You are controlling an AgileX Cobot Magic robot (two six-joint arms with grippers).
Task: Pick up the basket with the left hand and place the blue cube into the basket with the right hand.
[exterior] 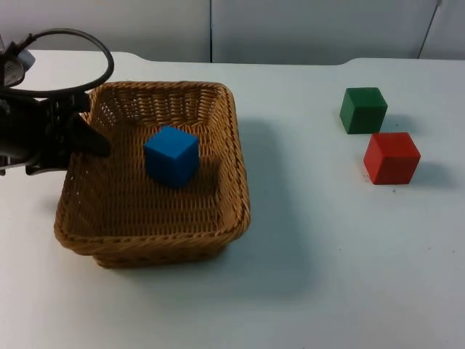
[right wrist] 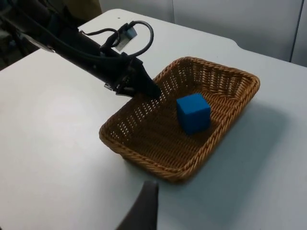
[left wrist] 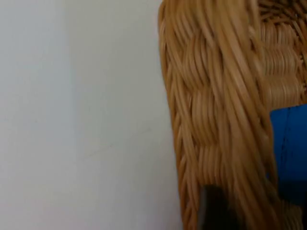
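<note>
While the table [exterior: 327, 276] carries it, the basket [exterior: 156, 218] could tip if lifted by one wall, where the left claw [exterior: 91, 134] is clenched; the blue cube [exterior: 171, 155] inside would slide.

Your cube [exterior: 172, 155] sits inside the basket [exterior: 218, 218] at table's [exterior: 327, 254] left; two more cubes [exterior: 363, 110] [exterior: 391, 158] side by side far right.

The left gripper [exterior: 93, 138] is clamped on the basket [exterior: 232, 145] rim; the right gripper [right wrist: 144, 211] is held high, away.
</note>
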